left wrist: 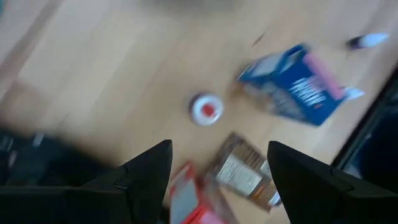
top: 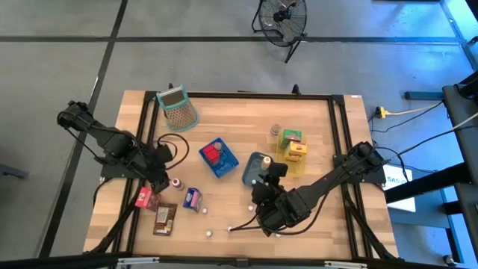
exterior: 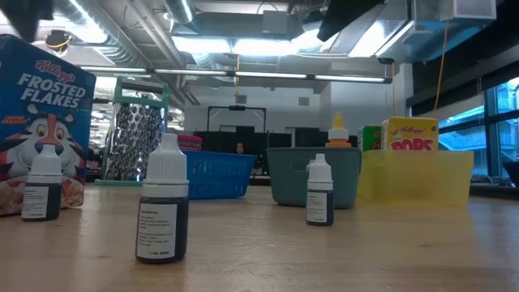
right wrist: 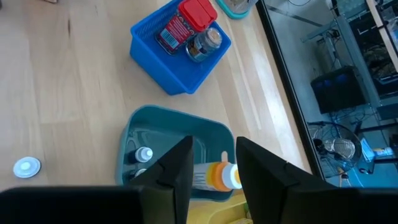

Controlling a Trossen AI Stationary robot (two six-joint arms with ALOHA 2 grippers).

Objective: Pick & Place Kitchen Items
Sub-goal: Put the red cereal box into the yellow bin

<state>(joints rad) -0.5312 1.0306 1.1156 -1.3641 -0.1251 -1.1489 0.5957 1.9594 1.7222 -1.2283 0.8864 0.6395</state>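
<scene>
Left end effector [top: 159, 178]: you are seeing it hovering over the left part of the tabletop [top: 231, 119], its fingers [left wrist: 149, 171] standing wide apart and holding nothing.
Right end effector [top: 263, 181]: you are seeing it hanging above the teal tray [right wrist: 165, 134], fingers [right wrist: 176, 168] standing a little apart; nothing is showing between them.
Yellow tray [top: 296, 163]: it is sitting at the right, just beside the teal tray, carrying a yellow box [top: 296, 151] and a green box [top: 290, 137].
Blue tray [right wrist: 171, 59]: it is lying near the middle, holding a red packet [right wrist: 186, 22] and a small jar [right wrist: 205, 40].
Grater [top: 178, 109]: it is lying at the tabletop's far left corner.
Cereal box [left wrist: 298, 87]: this blue box is standing upright, near the left end effector.
Brown packet [top: 165, 218]: it is resting near the front left edge, just beside a red packet [top: 143, 199].
Orange-capped bottle [right wrist: 214, 176]: it is lying inside the teal tray, with a small white-capped bottle [right wrist: 143, 154] in there too.
Dropper bottles [exterior: 163, 212]: you are seeing them standing upright near the front edge.
White round pieces [top: 210, 233]: they are the caps of the dropper bottles, scattered along the front edge.
</scene>
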